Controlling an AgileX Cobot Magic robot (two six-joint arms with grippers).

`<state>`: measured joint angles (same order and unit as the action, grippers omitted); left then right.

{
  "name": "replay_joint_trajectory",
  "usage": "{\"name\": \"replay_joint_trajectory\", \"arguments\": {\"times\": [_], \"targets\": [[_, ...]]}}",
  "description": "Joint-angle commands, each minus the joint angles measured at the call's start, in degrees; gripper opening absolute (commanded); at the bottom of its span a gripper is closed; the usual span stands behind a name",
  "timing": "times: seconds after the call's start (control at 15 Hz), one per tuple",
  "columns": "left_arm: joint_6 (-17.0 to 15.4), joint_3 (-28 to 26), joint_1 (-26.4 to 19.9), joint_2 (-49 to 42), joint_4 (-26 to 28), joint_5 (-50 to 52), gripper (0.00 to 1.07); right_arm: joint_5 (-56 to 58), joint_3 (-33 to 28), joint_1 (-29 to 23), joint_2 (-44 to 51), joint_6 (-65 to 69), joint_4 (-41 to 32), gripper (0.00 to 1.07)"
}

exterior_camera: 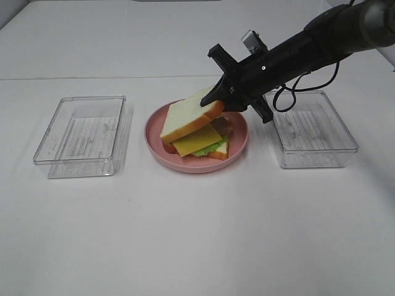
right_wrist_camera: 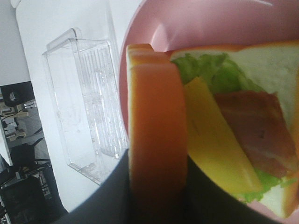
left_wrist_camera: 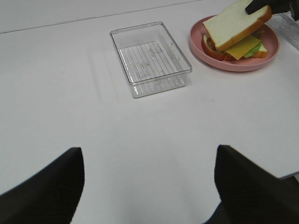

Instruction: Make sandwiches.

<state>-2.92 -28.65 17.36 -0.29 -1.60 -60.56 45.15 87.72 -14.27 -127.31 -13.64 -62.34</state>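
On a pink plate (exterior_camera: 154,126) lies an open sandwich stack: a bottom bread slice (exterior_camera: 219,152), green lettuce (exterior_camera: 213,147), a yellow cheese square (exterior_camera: 196,140) and brown bacon (exterior_camera: 223,126). My right gripper (exterior_camera: 216,100) is shut on the crust edge of a top bread slice (exterior_camera: 188,114), holding it tilted over the stack. In the right wrist view this slice (right_wrist_camera: 156,140) stands edge-on between the dark fingers (right_wrist_camera: 114,191), with cheese (right_wrist_camera: 210,135), bacon (right_wrist_camera: 259,126) and lettuce (right_wrist_camera: 210,70) beyond it. My left gripper (left_wrist_camera: 149,186) hangs open over bare table, far from the plate (left_wrist_camera: 198,30).
One clear plastic container (exterior_camera: 83,135) stands left of the plate, also seen in the left wrist view (left_wrist_camera: 150,58). A second clear container (exterior_camera: 311,129) stands right of the plate, under my right arm. The white table spreads wide in front.
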Motion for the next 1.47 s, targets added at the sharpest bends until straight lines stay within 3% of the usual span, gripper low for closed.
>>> {"name": "replay_joint_trajectory", "arguments": {"times": [0.07,0.27,0.4,0.6,1.07,1.27,1.47], "targets": [[0.1,0.1,-0.1,-1.1,0.2,0.6,0.74,0.0,-0.2,-0.1,0.7,1.0,3.4,0.25],[0.1,0.1,-0.1,-1.1,0.2,0.6,0.74,0.0,-0.1,-0.1,0.7,-0.4,3.5,0.63],[0.1,0.1,-0.1,-1.1,0.2,0.6,0.74,-0.2,-0.1,-0.1,0.9,-1.8,4.5,0.73],[0.1,0.1,-0.1,-1.1,0.2,0.6,0.74,-0.8,0.0,-0.1,3.0,0.1,11.3,0.76],[0.1,0.1,-0.1,-1.1,0.2,0.6,0.74,0.1,0.0,-0.1,11.9,7.9,35.5,0.79],[0.1,0.1,-0.1,-1.1,0.2,0.6,0.74,8.4,0.0,-0.1,22.7,7.9,48.8,0.79],[0.1,0.1,-0.1,-1.1,0.2,0.6,0.74,15.7,-0.1,-0.1,29.9,8.8,55.5,0.79]]}}
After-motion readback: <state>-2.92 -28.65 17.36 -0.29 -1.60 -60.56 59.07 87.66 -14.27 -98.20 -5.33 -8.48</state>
